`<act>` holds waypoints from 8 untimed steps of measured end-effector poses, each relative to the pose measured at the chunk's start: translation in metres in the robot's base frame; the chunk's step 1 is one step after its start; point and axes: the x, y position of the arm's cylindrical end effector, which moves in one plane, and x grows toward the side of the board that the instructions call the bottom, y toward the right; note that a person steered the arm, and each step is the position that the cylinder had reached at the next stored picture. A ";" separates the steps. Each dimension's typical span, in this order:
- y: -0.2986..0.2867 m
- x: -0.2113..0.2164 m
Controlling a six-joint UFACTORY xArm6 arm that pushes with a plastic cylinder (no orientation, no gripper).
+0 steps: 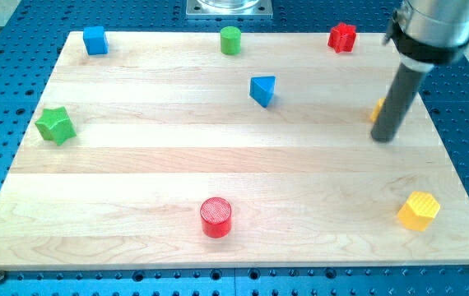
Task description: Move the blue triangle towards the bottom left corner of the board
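Observation:
The blue triangle (262, 90) lies on the wooden board (136, 181), a little above and right of its middle. My tip (385, 137) rests on the board far to the triangle's right and slightly lower, near the view's right edge, well apart from it. A yellow block (377, 108) peeks out just behind the rod, mostly hidden.
A blue cube (95, 39) sits at top left, a green cylinder (231, 39) at top centre, a red star-like block (342, 37) at top right. A green star (55, 125) is at left, a red cylinder (215, 217) at bottom centre, a yellow hexagon (418, 210) at bottom right.

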 end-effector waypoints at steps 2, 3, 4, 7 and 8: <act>-0.086 -0.051; -0.109 -0.113; -0.171 -0.119; -0.267 -0.002; -0.240 -0.043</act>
